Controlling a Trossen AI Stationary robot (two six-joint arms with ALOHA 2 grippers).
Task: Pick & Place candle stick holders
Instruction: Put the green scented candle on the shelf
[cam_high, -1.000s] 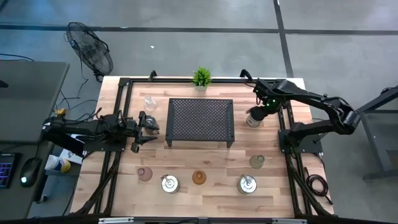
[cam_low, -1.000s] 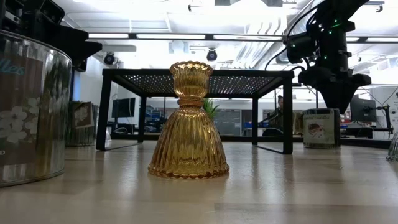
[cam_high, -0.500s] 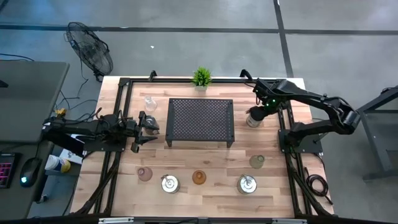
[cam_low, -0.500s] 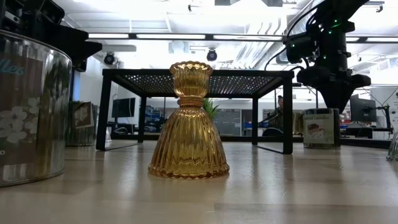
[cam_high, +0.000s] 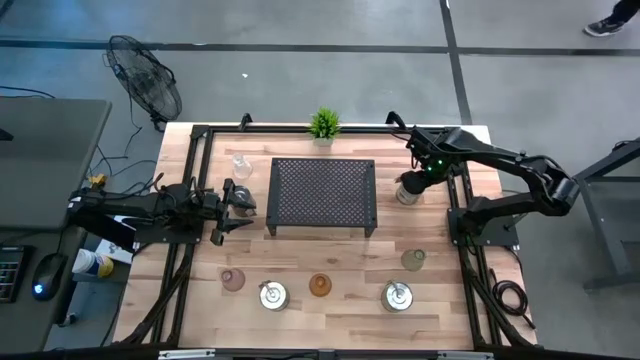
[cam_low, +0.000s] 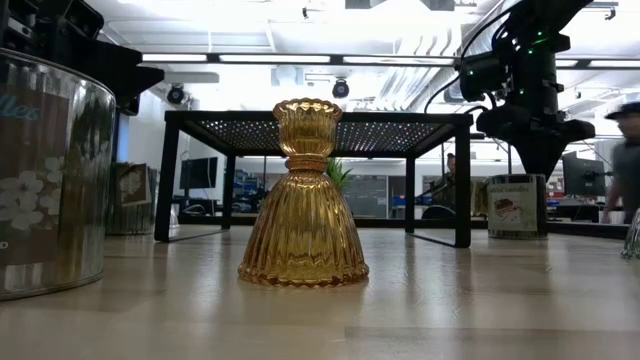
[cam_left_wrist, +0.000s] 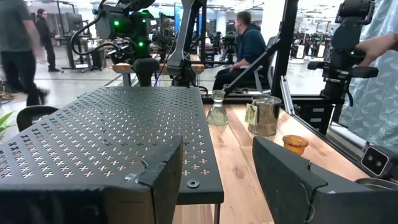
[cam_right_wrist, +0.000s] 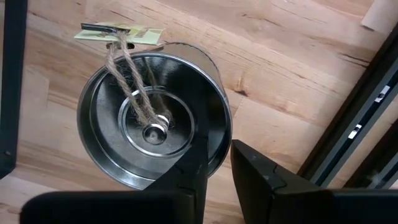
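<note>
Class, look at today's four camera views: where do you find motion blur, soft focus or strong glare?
Low view: the person at the right edge is motion-blurred; bright ceiling lights glare. Left wrist view: a walking person is smeared, near fingers soft. Right wrist view: the silver tin is crisp, with mild reflections.

A person (cam_low: 624, 165) has come into sight at the far right of the low view, in the room beyond the worktop. In the high view, a shoe (cam_high: 610, 26) now shows on the floor at the upper right corner.
</note>
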